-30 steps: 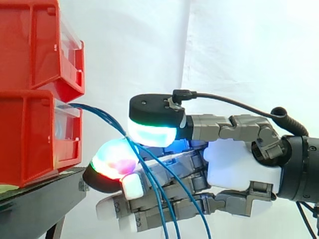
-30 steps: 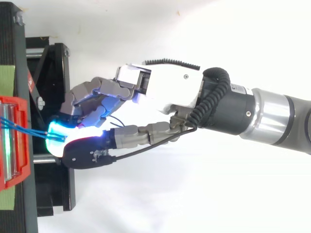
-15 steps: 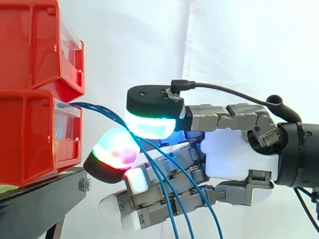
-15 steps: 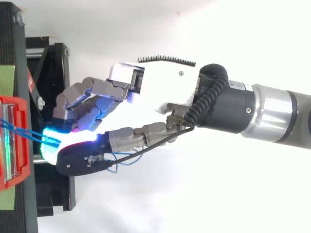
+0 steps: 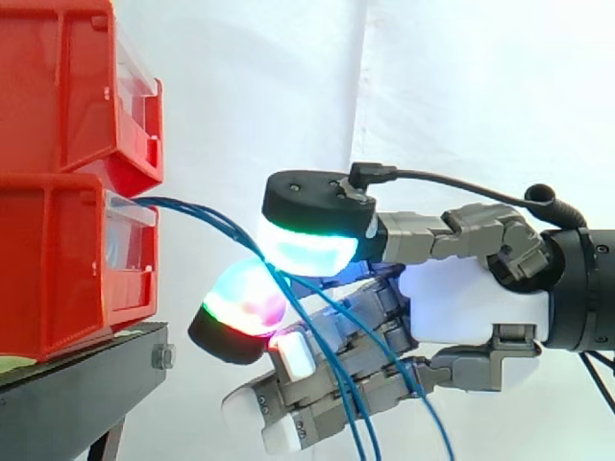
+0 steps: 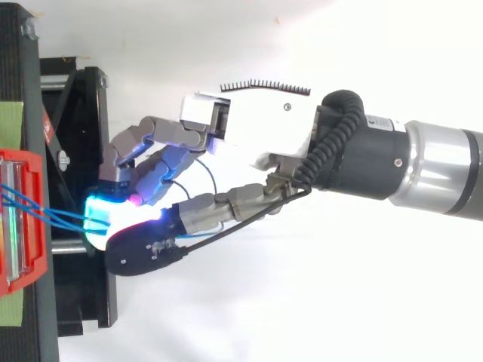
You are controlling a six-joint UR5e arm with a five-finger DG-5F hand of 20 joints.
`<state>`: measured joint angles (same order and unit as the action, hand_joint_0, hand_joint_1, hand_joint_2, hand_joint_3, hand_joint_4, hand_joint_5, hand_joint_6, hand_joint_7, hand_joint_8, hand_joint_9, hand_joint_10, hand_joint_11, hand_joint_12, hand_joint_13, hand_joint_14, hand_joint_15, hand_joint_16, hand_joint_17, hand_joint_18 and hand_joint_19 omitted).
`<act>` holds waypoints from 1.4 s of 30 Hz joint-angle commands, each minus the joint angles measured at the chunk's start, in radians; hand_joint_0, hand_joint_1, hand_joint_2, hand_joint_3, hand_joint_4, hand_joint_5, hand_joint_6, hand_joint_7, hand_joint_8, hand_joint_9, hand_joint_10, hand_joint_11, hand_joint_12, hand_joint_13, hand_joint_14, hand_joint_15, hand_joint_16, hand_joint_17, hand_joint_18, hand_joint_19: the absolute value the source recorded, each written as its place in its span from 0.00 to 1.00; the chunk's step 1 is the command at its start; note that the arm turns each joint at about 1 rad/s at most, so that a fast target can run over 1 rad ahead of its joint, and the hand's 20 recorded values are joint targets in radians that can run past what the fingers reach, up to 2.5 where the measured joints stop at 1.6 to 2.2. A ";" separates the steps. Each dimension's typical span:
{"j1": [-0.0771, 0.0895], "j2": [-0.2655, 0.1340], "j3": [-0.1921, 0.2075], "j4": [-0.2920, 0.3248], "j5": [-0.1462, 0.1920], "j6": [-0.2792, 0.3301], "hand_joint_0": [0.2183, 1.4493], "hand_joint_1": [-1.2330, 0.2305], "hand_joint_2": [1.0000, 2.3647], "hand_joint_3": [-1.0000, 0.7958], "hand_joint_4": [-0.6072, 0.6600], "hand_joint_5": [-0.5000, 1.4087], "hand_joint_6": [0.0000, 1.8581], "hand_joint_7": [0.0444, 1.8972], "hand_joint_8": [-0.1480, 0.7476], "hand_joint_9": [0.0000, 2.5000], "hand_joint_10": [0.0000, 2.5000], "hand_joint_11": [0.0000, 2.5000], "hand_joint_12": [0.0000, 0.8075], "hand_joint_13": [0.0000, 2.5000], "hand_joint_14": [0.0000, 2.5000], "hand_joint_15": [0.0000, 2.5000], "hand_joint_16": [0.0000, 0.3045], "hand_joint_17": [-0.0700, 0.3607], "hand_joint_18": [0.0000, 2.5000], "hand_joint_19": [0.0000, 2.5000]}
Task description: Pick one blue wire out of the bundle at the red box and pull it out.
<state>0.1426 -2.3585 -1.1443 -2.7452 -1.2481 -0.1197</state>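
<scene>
Bins (image 5: 58, 259) of red plastic are stacked at left; blue wires (image 5: 192, 209) are led out of the lower one. Several are pinched between the hand's (image 5: 476, 312) glowing pads (image 5: 307, 250). Pulling is judged begun; a steady draw away is needed.

Side camera level, top camera overhead; both close on robot hand (image 5: 471, 312).

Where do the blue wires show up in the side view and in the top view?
Side view: blue wires arc from the lower red bin down-right between the glowing fingers.
Top view: at the left edge, running from that bin to the fingers.
Shared landmark: the red bin.
</scene>
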 commanded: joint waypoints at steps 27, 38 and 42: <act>-0.006 0.022 0.000 -0.050 -0.001 -0.001 0.29 0.42 0.01 0.45 0.64 0.19 0.50 0.54 0.62 0.42 0.01 0.32 0.55 0.32 0.01 0.20 0.20 0.48 0.25 0.18; -0.006 0.025 0.000 -0.048 -0.001 -0.003 0.39 0.26 0.01 0.34 0.55 0.17 0.51 0.51 0.57 0.38 0.01 0.33 0.54 0.32 0.01 0.19 0.19 0.47 0.27 0.14; -0.008 0.024 0.000 -0.050 -0.001 -0.003 0.41 0.26 0.00 0.28 0.55 0.17 0.51 0.49 0.56 0.38 0.01 0.32 0.54 0.32 0.01 0.19 0.19 0.47 0.28 0.14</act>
<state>0.1355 -2.3339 -1.1444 -2.7947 -1.2487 -0.1227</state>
